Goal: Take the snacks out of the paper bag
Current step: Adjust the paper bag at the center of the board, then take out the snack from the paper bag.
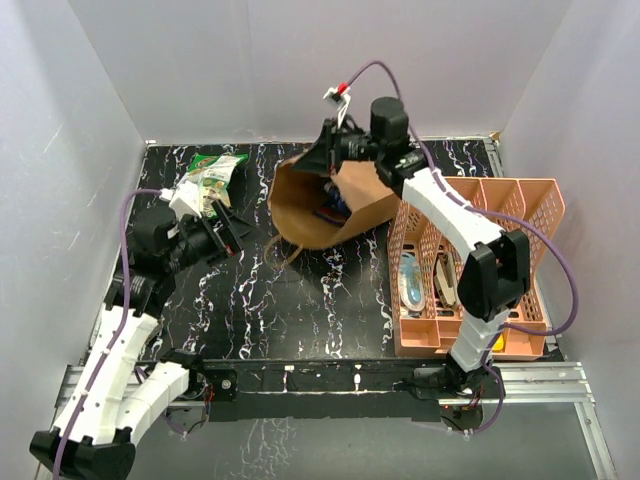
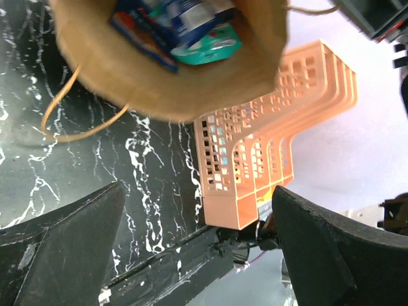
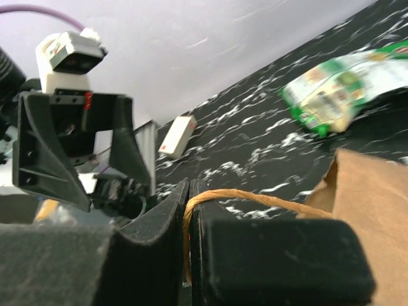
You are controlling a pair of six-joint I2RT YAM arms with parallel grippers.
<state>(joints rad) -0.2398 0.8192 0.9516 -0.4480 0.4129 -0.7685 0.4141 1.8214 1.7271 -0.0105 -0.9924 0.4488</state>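
Observation:
The brown paper bag (image 1: 300, 205) lies tipped on the table with its mouth facing my left arm. Blue, red and teal snacks (image 2: 182, 29) show inside the paper bag (image 2: 191, 89). One green-white packet (image 1: 216, 172) lies on the table at the back left, and it also appears in the right wrist view (image 3: 335, 92). My right gripper (image 1: 328, 150) is above the bag's far edge. In the right wrist view, my right gripper (image 3: 189, 191) is shut on the bag's twine handle (image 3: 255, 196). My left gripper (image 1: 228, 228) stands open left of the bag's mouth, and nothing lies between its fingers (image 2: 64, 248).
A salmon-pink perforated organiser (image 1: 470, 270) with pale items fills the table's right side, close beside the bag. The bag's other twine handle (image 2: 64, 121) hangs loose above the black marbled table (image 1: 330, 300). White walls enclose the back and sides.

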